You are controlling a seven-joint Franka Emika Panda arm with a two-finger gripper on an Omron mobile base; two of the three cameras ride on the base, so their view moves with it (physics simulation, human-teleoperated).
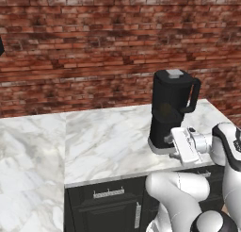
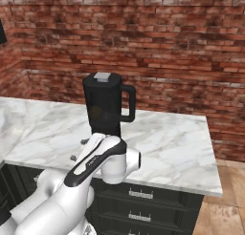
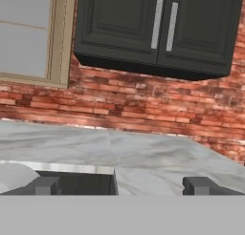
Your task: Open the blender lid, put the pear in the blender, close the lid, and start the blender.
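Note:
The tall black blender (image 1: 170, 108) stands on the marble counter near its right end, also seen as the blender (image 2: 106, 105). The blender lid (image 1: 174, 75) lies flat on the jar, its grey cap up; the same blender lid (image 2: 103, 78) shows from the other side. My gripper (image 1: 168, 141) is low at the front of the blender's base, pointing left along the counter. In the hand view the gripper (image 3: 122, 185) is open, with nothing between its tips. A dim brownish patch shows through the jar wall; I cannot tell whether it is the pear.
The marble counter (image 1: 103, 141) runs left along a brick wall (image 1: 94, 47), with dark drawers (image 2: 143, 196) below. The counter ends at the right (image 2: 213, 176). The hand view looks along the counter at dark wall cabinets (image 3: 158, 28), a window (image 3: 28, 33) and a dark cabinet front below the counter's edge.

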